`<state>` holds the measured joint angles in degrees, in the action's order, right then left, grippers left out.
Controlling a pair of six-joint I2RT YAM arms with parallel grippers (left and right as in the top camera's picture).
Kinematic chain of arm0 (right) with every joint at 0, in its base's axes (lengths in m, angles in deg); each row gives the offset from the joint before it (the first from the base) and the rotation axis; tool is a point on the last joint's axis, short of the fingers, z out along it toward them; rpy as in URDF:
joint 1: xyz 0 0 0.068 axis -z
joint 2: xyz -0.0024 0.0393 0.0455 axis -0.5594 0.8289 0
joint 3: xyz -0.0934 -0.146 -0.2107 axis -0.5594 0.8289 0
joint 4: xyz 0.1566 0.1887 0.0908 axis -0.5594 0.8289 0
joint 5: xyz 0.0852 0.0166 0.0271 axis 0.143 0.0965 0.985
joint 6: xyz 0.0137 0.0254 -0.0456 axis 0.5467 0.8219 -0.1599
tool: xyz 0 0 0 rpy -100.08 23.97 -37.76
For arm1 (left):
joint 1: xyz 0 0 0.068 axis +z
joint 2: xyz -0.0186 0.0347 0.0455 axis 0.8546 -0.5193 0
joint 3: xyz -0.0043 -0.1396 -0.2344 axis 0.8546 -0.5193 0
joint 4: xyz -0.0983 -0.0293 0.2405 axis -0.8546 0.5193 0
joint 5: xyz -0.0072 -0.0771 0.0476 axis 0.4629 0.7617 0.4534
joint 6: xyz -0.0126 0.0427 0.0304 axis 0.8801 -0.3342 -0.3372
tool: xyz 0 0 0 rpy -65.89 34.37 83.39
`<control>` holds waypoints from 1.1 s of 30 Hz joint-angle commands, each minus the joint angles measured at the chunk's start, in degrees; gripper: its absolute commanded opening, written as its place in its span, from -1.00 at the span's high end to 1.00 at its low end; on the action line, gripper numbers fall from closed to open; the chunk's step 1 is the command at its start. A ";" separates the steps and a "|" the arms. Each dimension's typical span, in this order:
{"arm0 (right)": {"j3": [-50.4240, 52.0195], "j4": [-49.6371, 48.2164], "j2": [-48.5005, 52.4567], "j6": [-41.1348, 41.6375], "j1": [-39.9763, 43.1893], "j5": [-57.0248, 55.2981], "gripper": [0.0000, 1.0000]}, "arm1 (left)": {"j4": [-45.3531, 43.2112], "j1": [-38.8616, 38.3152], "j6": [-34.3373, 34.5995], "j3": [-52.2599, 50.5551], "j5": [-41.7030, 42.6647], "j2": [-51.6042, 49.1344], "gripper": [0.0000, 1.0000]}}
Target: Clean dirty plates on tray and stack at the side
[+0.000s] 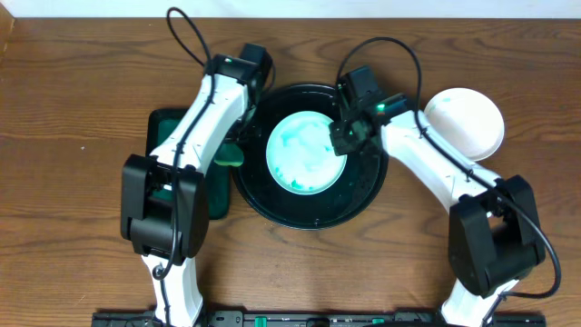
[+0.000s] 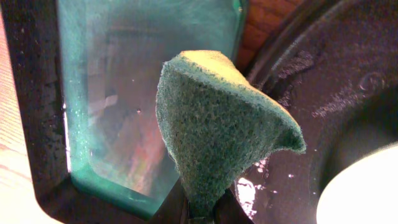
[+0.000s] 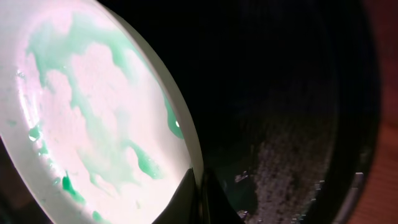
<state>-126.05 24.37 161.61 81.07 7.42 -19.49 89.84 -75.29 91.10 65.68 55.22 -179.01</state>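
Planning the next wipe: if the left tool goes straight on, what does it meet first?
Probably the green tray, near its edge beside the black tray, with the held sponge touching first. Depth is unclear.

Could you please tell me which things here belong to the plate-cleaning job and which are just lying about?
Job: smeared plate, gripped at its rim by the right claw; black tray; green tray; sponge in the left claw; clean plate set aside.
Lying about: nothing.

Both arms bent inward, left hand (image 2: 202, 215) and right hand (image 3: 200, 200) clamped tight (fingertips barely visible).
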 commanded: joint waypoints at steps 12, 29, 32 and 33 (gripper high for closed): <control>-1.09 -0.04 -1.84 -1.33 -3.41 -9.75 0.98 | 1.03 1.99 -4.17 -0.48 11.80 0.94 0.86; -1.09 1.31 -1.84 3.02 -3.15 -9.42 0.98 | -8.85 -6.16 2.34 -1.60 29.64 0.79 0.86; -1.09 2.34 -1.84 8.13 -2.19 -6.29 0.98 | -11.67 -6.95 5.25 -2.36 31.26 0.70 0.86; -1.07 2.71 -1.84 9.88 -1.88 -5.42 0.98 | -12.41 -7.10 5.75 -2.54 31.56 0.70 0.86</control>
<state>-126.12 26.36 161.19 84.05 4.62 -27.44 78.80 -81.94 92.57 64.04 83.21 -179.01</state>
